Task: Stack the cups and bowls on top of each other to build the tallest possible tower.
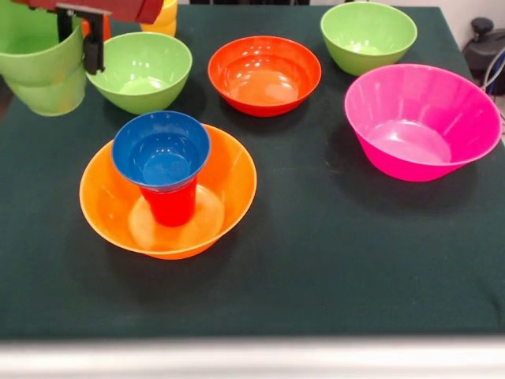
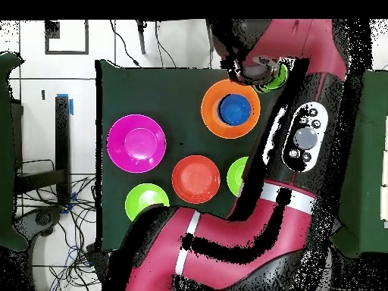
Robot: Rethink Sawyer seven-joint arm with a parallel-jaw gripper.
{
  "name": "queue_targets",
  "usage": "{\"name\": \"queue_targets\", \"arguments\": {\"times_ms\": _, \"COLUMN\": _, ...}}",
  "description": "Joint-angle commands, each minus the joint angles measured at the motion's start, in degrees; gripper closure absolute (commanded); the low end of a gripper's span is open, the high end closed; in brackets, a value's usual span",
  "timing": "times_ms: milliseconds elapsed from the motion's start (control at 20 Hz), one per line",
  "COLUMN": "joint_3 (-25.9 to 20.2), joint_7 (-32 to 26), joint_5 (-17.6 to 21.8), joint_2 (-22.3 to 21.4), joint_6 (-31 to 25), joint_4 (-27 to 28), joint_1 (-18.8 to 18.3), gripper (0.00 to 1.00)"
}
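Tower: We see the large orange bowl (image 1: 167, 192) sitting toward the front-left of the dark green table (image 1: 316, 268), a red cup (image 1: 170, 201) standing upright in its well and the small blue bowl (image 1: 161, 149) perched rim-up on the cup's mouth.

Gripper: At the table's far-left corner the gripper (image 1: 85, 35) hangs over two nested light green cups (image 1: 43, 67). One dark finger (image 1: 95, 49) drops just inside or against the upper cup's rim. We judge the jaws closed on that rim wall, though the second finger is hard to make out.

Spare bowls: A light green bowl (image 1: 142, 71) sits just beside the cups, a red-orange bowl (image 1: 264, 75) at the far middle, a second light green bowl (image 1: 368, 35) toward the far-right corner, and the large pink bowl (image 1: 422, 122) by the right edge.

Other cups: Yellow cups (image 1: 164, 20) peek out behind the arm at the far edge.

Handling: We take these pieces for light, stiff, glossy plastic, so they should lift easily yet slip under a loose pinch. A rim-wall grip on the cups looks the surest hold.

Risk: We reckon the blue bowl, wider than the cup beneath it, will tip if the green cups land off-centre.
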State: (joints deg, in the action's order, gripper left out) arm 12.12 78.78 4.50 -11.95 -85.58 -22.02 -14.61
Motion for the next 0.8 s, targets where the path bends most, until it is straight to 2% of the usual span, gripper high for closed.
{"name": "queue_targets", "arguments": {"times_ms": 50, "joint_3": -4.6, "joint_7": -5.2, "joint_5": -0.9, "joint_2": -2.0, "joint_6": -5.7, "joint_4": -8.3, "joint_1": 2.0, "gripper": 1.00}}
{"name": "queue_targets", "arguments": {"times_ms": 500, "joint_3": -5.7, "joint_7": 1.1, "joint_5": -3.7, "joint_2": -1.4, "joint_6": -3.5, "joint_4": -9.6, "joint_1": 3.6, "gripper": 1.00}}
{"name": "queue_targets", "arguments": {"times_ms": 800, "joint_3": -5.6, "joint_7": 3.2, "joint_5": -5.4, "joint_2": -1.6, "joint_6": -1.0, "joint_4": -11.8, "joint_1": 4.4, "gripper": 1.00}}
